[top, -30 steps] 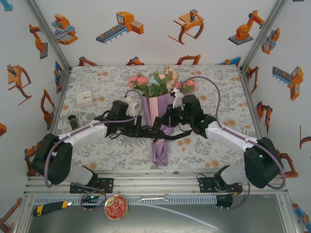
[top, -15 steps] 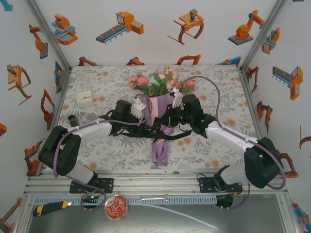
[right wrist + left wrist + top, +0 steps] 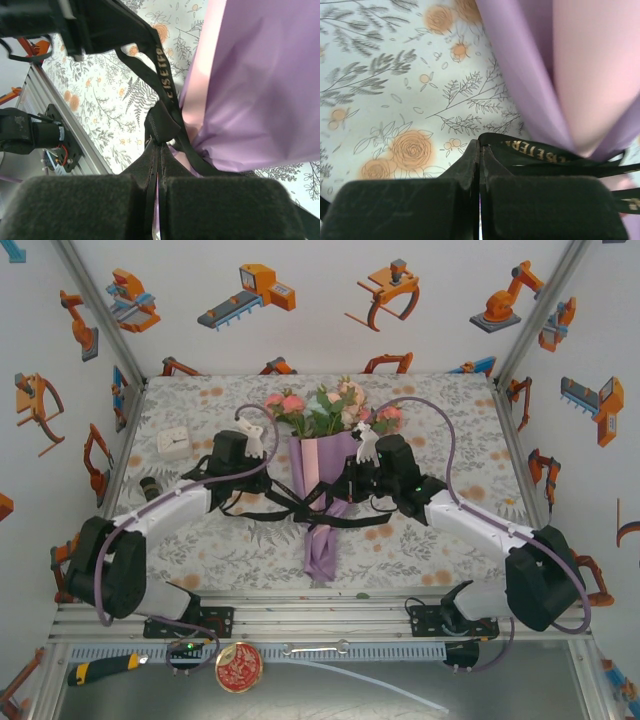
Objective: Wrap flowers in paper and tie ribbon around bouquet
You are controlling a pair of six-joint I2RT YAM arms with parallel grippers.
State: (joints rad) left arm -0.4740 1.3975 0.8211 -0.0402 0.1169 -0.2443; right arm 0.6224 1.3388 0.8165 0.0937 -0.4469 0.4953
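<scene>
The bouquet lies mid-table: pink and cream flowers (image 3: 325, 408) stick out of the far, wide end of a lilac paper (image 3: 322, 468) cone. A black ribbon (image 3: 300, 504) crosses the cone's narrow waist. My left gripper (image 3: 268, 480) is left of the cone. Its wrist view shows the gripper (image 3: 480, 142) shut on a fold of the gold-lettered ribbon (image 3: 540, 152), beside the paper (image 3: 580, 75). My right gripper (image 3: 345, 488) is at the cone's right side. That gripper (image 3: 159, 145) is shut on the ribbon (image 3: 162, 75) where it bunches against the paper (image 3: 260, 90).
A small white cube (image 3: 174, 443) and a dark little cylinder (image 3: 150, 488) sit at the table's left edge. An aluminium rail (image 3: 320, 615) runs along the near edge; below it lie a yellow-handled tool (image 3: 100, 668) and a red round tin (image 3: 238, 667). Walls enclose three sides.
My left gripper has shut on the ribbon and drawn back to the left, away from the cone, pulling the ribbon out. The right gripper has stayed shut in place.
</scene>
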